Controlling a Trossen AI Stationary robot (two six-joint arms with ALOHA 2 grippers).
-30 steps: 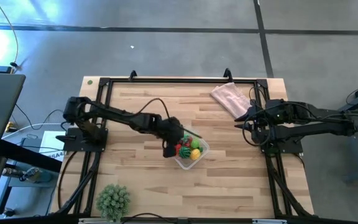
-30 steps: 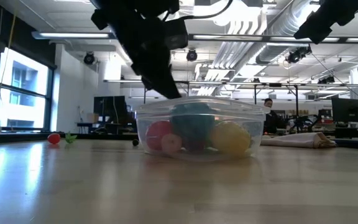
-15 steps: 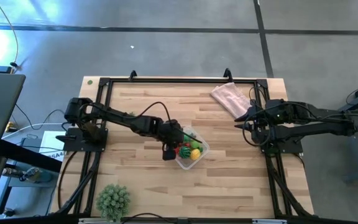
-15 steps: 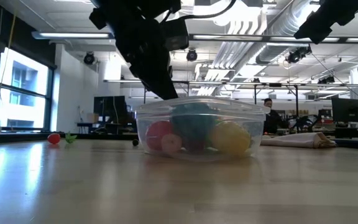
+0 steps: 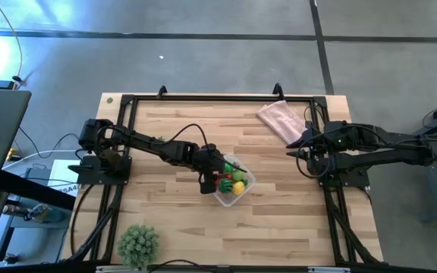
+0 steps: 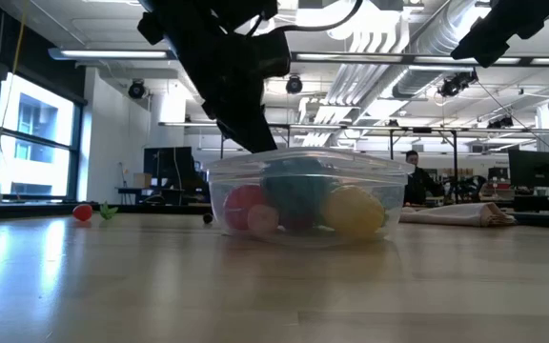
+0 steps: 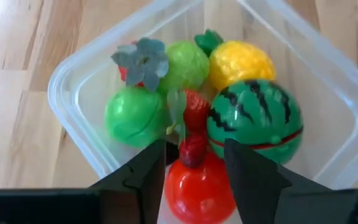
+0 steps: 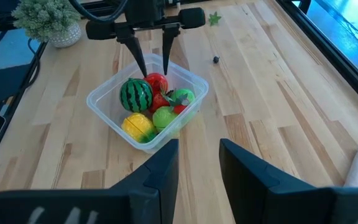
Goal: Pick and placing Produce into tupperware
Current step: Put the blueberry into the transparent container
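The clear tupperware (image 5: 247, 180) (image 7: 61, 93) sits on the table just right of centre. It holds the produce: a striped watermelon (image 7: 253, 118), a yellow fruit (image 7: 241, 62), two green balls (image 7: 132, 115), a red tomato (image 7: 194, 193) and a strawberry (image 7: 194, 112). My left gripper (image 7: 194, 149) (image 8: 154, 73) hangs open over the container's left side. It points down, one finger on either side of the tomato, and touches nothing. My right gripper (image 8: 197, 162) (image 5: 298, 148) waits open near the table's right edge.
A pink cloth (image 5: 281, 120) lies at the far right corner. A spiky pale-green ball plant (image 5: 139, 244) stands at the near left edge. A small green piece (image 8: 214, 18) and a dark bit (image 8: 216, 60) lie on the wood. Black frame rails (image 5: 127, 136) run along both sides.
My left gripper has opened wider over the container. The container and the produce have stayed put.
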